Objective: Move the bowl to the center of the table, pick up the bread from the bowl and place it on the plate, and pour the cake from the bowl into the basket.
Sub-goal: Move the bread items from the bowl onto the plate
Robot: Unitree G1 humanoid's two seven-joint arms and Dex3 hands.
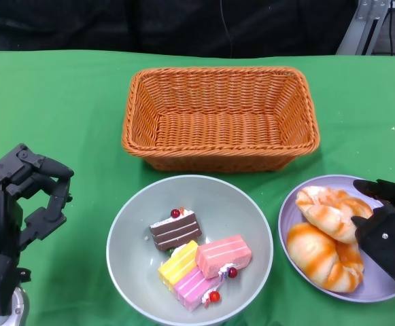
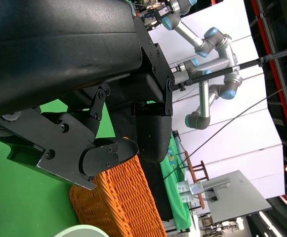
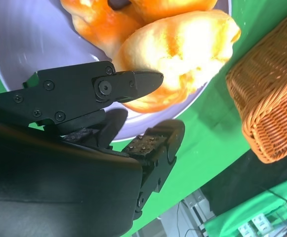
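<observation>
A: Progress? Near edge first.

B: Pale grey round bowl (image 1: 190, 250) sits mid-table holding only the small layered cake pieces (image 1: 198, 257). Two glazed orange bread rolls (image 1: 326, 234) lie on the lilac plate (image 1: 293, 231). Bread step looks done; pouring remains.

A: Hands?

B: Right hand (image 1: 387, 234) over the plate's edge, fingers (image 3: 133, 84) apart, apparently just clear of the bread. Left hand (image 1: 20, 210) beside the bowl, released, not touching. Woven orange rectangular basket (image 1: 220, 117) beyond, nothing in it.
</observation>
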